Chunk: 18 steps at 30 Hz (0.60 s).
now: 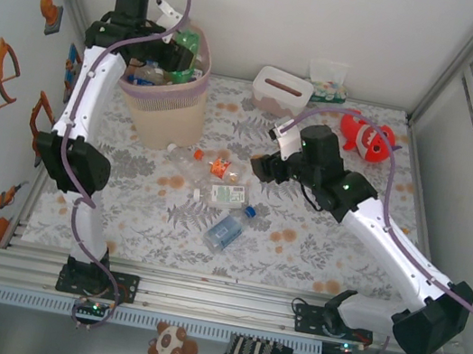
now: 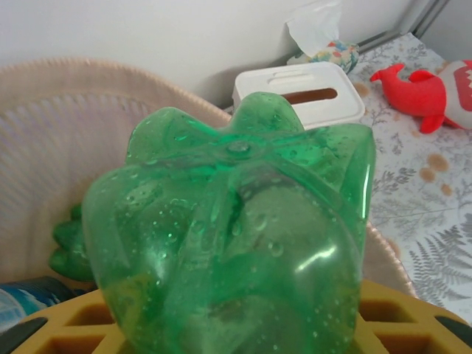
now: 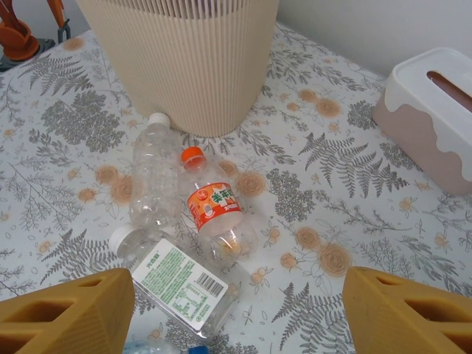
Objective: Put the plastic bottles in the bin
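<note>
Left gripper point(image 2: 236, 332) clenches a green bottle point(image 2: 236, 221) over the rim of the bin point(image 2: 44, 81), while your right gripper point(image 3: 236, 313) hangs spread above loose bottles point(image 3: 217, 210) on the table point(image 3: 354, 184) — bin wall just behind them, open room toward the tissue box point(image 3: 428, 118).

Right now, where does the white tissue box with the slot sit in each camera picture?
Top external: tissue box at back centre, right of the bin.
Left wrist: tissue box upper middle, beyond the bin's rim.
Right wrist: tissue box at the right edge, bin top centre.
Shared landmark: the bin.
</note>
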Each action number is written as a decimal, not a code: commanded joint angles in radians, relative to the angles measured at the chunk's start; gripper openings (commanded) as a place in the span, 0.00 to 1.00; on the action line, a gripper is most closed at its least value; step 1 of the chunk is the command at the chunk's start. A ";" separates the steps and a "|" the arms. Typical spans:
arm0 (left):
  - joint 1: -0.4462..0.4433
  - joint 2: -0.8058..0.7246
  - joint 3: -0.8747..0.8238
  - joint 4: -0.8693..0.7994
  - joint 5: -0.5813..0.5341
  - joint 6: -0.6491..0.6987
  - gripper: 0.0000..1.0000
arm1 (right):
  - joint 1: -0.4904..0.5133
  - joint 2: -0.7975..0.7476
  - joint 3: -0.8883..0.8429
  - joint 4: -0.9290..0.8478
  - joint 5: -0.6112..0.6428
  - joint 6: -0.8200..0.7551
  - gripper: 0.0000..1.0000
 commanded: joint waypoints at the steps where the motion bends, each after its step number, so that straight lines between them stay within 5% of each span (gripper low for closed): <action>1: -0.002 0.005 0.022 -0.052 0.042 -0.045 0.34 | 0.009 -0.013 0.010 0.005 0.019 -0.013 0.74; 11: 0.011 0.060 -0.046 -0.046 0.045 -0.025 0.50 | 0.009 -0.005 0.008 0.015 0.018 -0.005 0.74; 18: 0.023 -0.001 -0.087 0.048 0.078 -0.079 0.77 | 0.009 -0.030 -0.002 0.013 0.051 -0.007 0.74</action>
